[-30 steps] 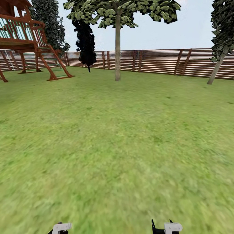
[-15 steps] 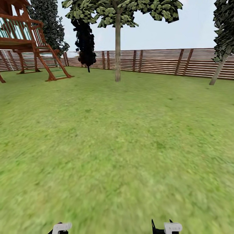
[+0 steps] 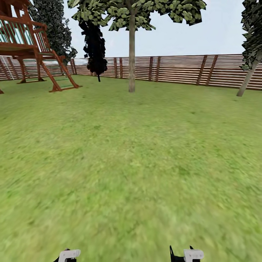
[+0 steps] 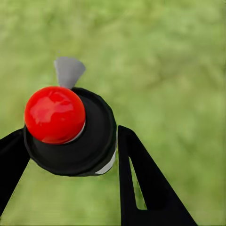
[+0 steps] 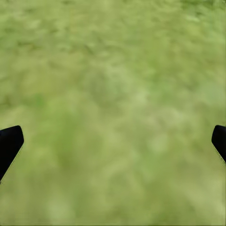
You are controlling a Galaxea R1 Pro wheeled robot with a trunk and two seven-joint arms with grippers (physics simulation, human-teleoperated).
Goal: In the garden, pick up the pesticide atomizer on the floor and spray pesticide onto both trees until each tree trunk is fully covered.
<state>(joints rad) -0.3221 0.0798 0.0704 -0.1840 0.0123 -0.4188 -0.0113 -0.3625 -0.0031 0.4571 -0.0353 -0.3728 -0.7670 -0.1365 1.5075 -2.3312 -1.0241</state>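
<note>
In the left wrist view my left gripper (image 4: 69,148) is shut on the pesticide atomizer (image 4: 70,132), a black round cap with a red ball on top and a grey nozzle tip. The black fingers (image 4: 141,183) press on both sides of it. My right gripper (image 5: 113,146) is open over bare grass, with nothing between its fingertips. In the head view one tree stands far ahead, its pale straight tree trunk (image 3: 131,58) at the centre. A second tree's leaning trunk (image 3: 248,78) is at the far right by the fence.
A green lawn (image 3: 131,163) stretches ahead to a brown slatted fence (image 3: 182,69). A wooden play tower with a ladder (image 3: 32,47) stands at the far left. Dark conifers (image 3: 95,47) rise near the fence.
The whole head view has shifted: the play tower slides left and the right tree slides right, so the camera has moved forward. Both grippers keep their places in the picture.
</note>
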